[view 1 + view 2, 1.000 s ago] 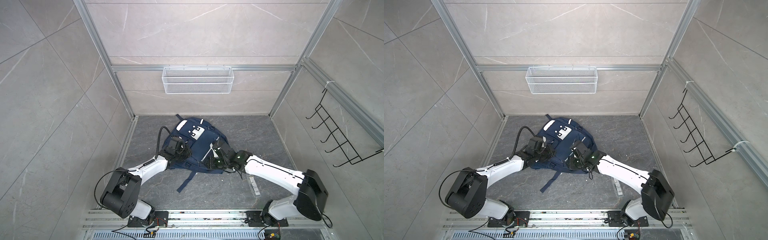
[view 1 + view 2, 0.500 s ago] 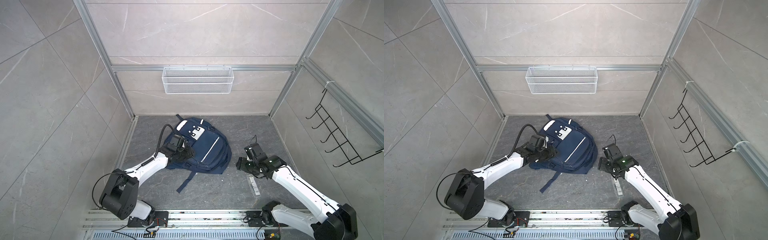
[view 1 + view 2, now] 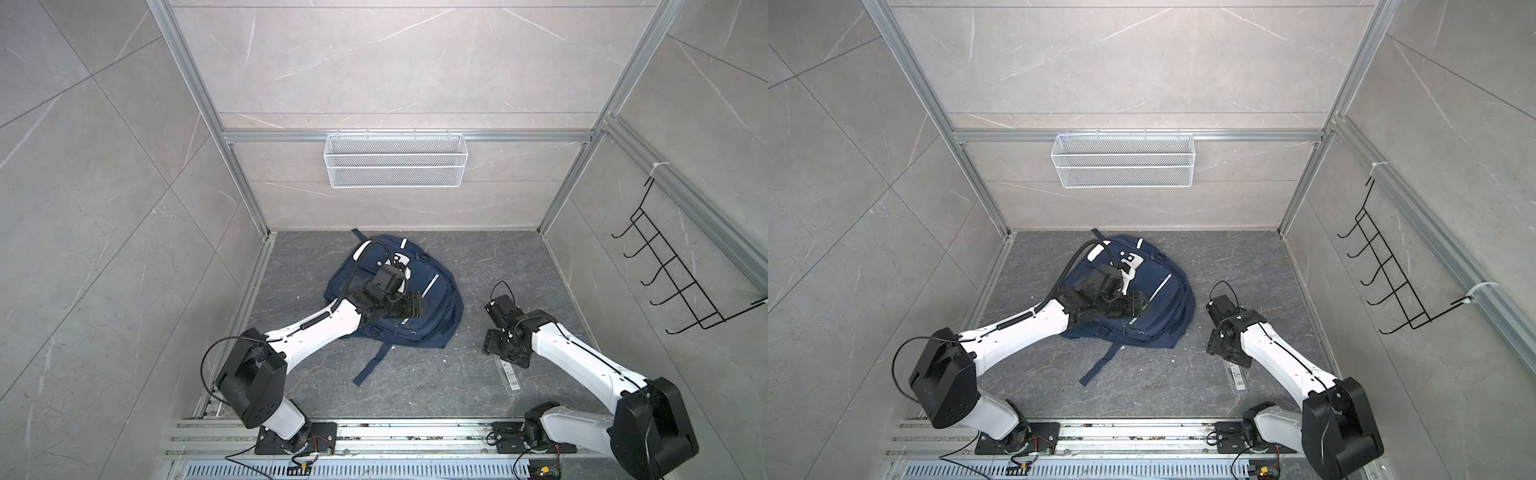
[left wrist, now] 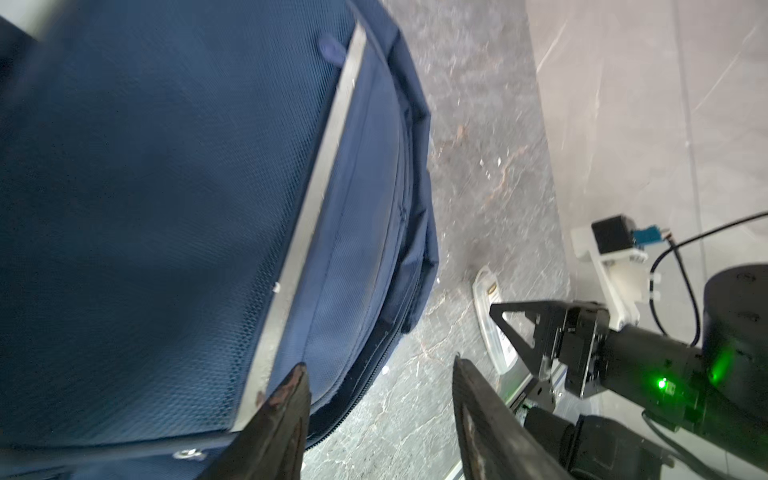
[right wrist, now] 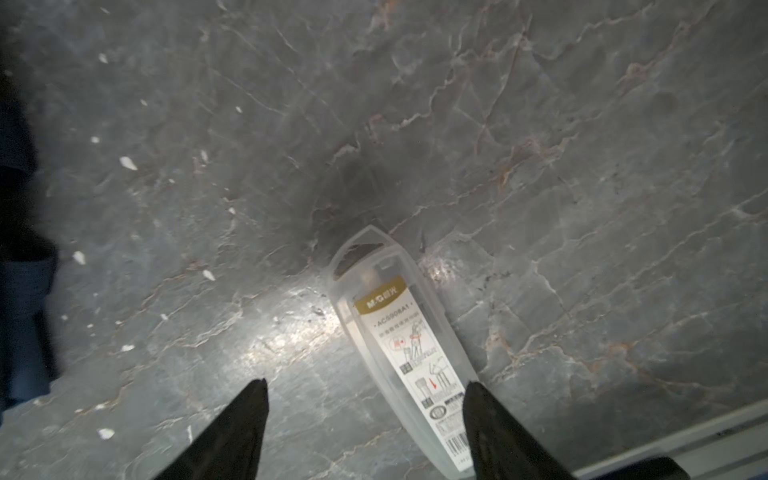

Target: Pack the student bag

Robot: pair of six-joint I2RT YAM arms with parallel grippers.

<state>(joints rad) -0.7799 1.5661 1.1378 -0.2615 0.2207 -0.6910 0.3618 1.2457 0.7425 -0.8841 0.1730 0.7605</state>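
Note:
The student bag (image 3: 440, 307) (image 3: 1167, 307) lies flat on the grey floor, navy with white patches and a silver stripe (image 4: 307, 199). My left gripper (image 3: 419, 309) (image 4: 379, 363) hovers over the bag's front, near its right edge, open and empty. My right gripper (image 3: 505, 353) (image 5: 366, 382) points down at the floor to the right of the bag, open and empty. A clear plastic case (image 5: 399, 332) (image 3: 510, 374) with a printed label lies on the floor under it. One of its fingertips (image 5: 478, 399) is over the case's labelled end.
A white wire basket (image 3: 395, 166) hangs on the back wall. A black hook rack (image 3: 673, 282) is on the right wall. A loose bag strap (image 3: 372, 365) trails toward the front rail (image 3: 374, 432). Small white flecks dot the floor.
Both grippers have let go of the bag and opened. The right arm has swung right, over the clear case. The left gripper has shifted right across the bag's front.

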